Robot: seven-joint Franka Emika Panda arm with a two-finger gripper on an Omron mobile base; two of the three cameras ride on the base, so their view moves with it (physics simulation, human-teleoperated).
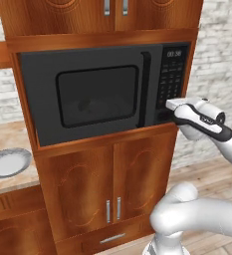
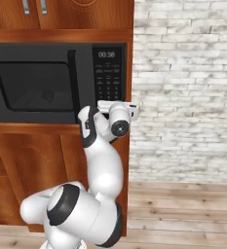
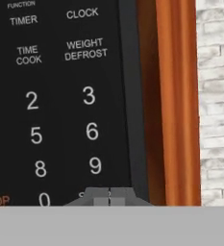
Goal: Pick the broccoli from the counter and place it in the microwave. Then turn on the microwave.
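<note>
The black microwave (image 1: 92, 92) sits built into the wooden cabinet with its door shut, and its display (image 2: 106, 55) is lit with digits. Through the dark window (image 1: 97, 94) I make out only a faint small lump; the broccoli is otherwise hidden. My gripper (image 3: 108, 197) is shut, its two fingertips pressed together against the bottom of the button panel (image 3: 60, 110), just right of the 0 key and below the 9. From the left base view the gripper (image 1: 165, 113) meets the panel's lower right corner.
A round grey plate (image 1: 8, 163) lies on the beige counter (image 1: 10, 185) at the far left. Wooden cabinet doors (image 1: 102, 191) with metal handles stand below the microwave. A white brick wall (image 2: 183, 97) and wooden floor lie to the right.
</note>
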